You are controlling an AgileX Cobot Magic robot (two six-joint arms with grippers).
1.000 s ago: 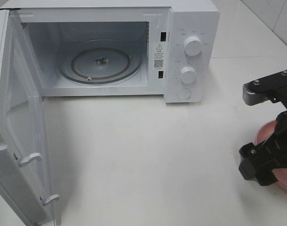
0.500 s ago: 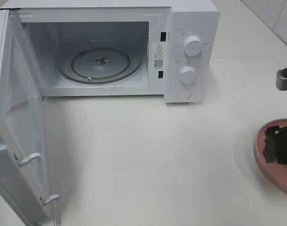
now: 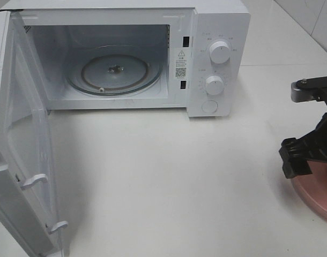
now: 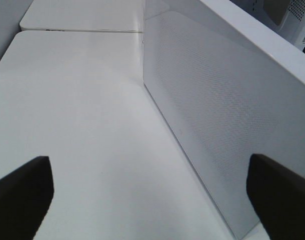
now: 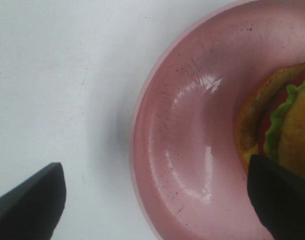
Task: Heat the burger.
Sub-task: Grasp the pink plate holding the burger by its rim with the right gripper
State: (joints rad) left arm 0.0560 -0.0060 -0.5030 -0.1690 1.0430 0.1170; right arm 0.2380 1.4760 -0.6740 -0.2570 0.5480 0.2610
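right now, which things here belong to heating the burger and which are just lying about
For the job: burger, pink plate under it, open microwave, its glass turntable, right gripper.
Just there: white table, left gripper beside the door.

This is a kitchen-style setting, most likely a staged one for robot work. A white countertop microwave (image 3: pixel 217 32) stands with its door (image 3: pixel 24 160) swung open on a glass turntable (image 3: pixel 114 72), with two dial knobs (image 3: pixel 220 52) on its panel, on a plain white tabletop (image 3: pixel 169 176) before a white tiled wall (image 3: pixel 313 16). Beside it a burger (image 5: pixel 287 125) lies on a pink plate (image 5: pixel 182 140), with the black right gripper (image 5: pixel 155 170) of a robot arm over the plate.
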